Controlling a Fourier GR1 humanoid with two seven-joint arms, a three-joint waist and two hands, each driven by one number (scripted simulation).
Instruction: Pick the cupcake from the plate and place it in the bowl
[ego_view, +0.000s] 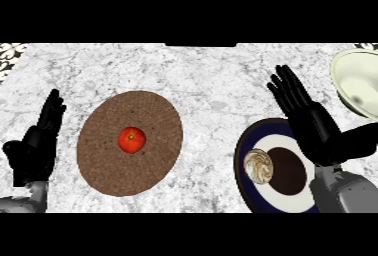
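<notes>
The cupcake (260, 166), with pale swirled frosting, lies on a plate (255, 196) that has a dark blue rim, a white ring and a brown centre, at the lower right. My right hand (314, 127) hovers over the plate's upper right part, fingers straight and pointing up-left, open and holding nothing; the cupcake sits just left of its wrist. A cream bowl (356, 82) stands at the far right edge, partly cut off. My left hand (37, 145) rests open at the left edge, fingers up.
A brown woven round mat (103, 150) lies left of centre with a red tomato (131, 140) on it. The counter top is grey-white marble (214, 90). A patterned strip shows at the top left corner.
</notes>
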